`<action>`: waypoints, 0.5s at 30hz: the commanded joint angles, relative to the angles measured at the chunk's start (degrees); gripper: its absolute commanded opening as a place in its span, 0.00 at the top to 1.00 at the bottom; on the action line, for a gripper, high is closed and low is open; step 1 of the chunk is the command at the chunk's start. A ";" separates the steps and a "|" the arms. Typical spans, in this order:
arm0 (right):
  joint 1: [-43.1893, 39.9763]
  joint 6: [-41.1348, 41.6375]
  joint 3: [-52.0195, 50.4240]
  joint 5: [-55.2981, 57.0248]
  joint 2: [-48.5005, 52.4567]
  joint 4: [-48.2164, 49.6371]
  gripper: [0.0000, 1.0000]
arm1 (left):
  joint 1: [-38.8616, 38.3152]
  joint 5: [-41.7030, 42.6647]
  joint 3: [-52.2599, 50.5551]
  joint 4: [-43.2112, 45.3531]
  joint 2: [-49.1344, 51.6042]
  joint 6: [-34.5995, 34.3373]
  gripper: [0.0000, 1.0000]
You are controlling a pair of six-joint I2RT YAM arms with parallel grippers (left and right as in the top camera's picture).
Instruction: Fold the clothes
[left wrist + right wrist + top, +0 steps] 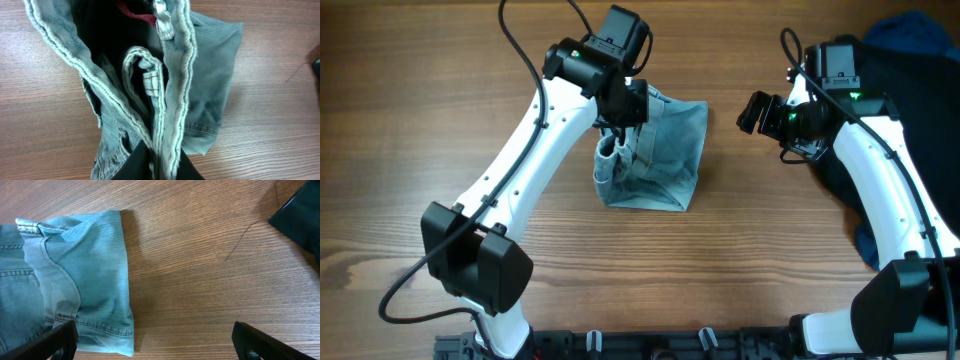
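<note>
Denim shorts [660,150] bunched in middle of table [420,90]. Left claw [617,132] sits right on them, pinching waistband [160,115]. Right claw [755,112] gaping wide, empty, shorts off to its left, so left arm is way nearer.

Brown wood-grain tbl [400,100], soft even light.

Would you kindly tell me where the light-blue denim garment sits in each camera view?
Overhead: denim garment, upper centre.
Left wrist: garment fills the middle, bunched close to the camera.
Right wrist: garment on the left side, lying flat.
Shared landmark: the wooden table under it.
</note>
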 commanded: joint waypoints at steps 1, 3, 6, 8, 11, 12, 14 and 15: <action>0.02 1.07 1.29 -1.33 0.68 0.00 0.00 | -1.51 0.94 1.66 1.03 0.44 -0.37 0.89; 0.02 1.18 1.29 -1.33 0.68 -0.20 0.00 | -2.29 1.75 1.66 1.70 0.44 -0.37 0.90; 0.02 1.95 1.29 -1.33 0.68 -0.33 0.00 | -3.63 2.08 1.66 2.54 0.44 -0.39 0.88; 0.02 2.54 1.29 -1.38 0.68 -0.39 0.00 | -4.74 2.05 1.66 2.95 0.44 -0.37 0.87; 0.02 2.54 1.29 -1.57 0.68 -0.44 0.00 | -6.38 2.05 1.66 3.61 0.44 -0.37 0.86; 0.02 2.56 1.29 -1.55 0.68 -0.46 0.00 | -6.97 2.03 1.66 3.82 0.44 -0.35 0.85; 0.02 2.56 1.29 -1.60 0.68 -0.48 0.00 | -8.11 2.03 1.66 4.44 0.46 -0.35 0.76; 0.02 2.51 1.29 -1.79 0.68 -0.48 0.00 | -8.46 2.03 1.66 4.63 0.46 -0.35 0.64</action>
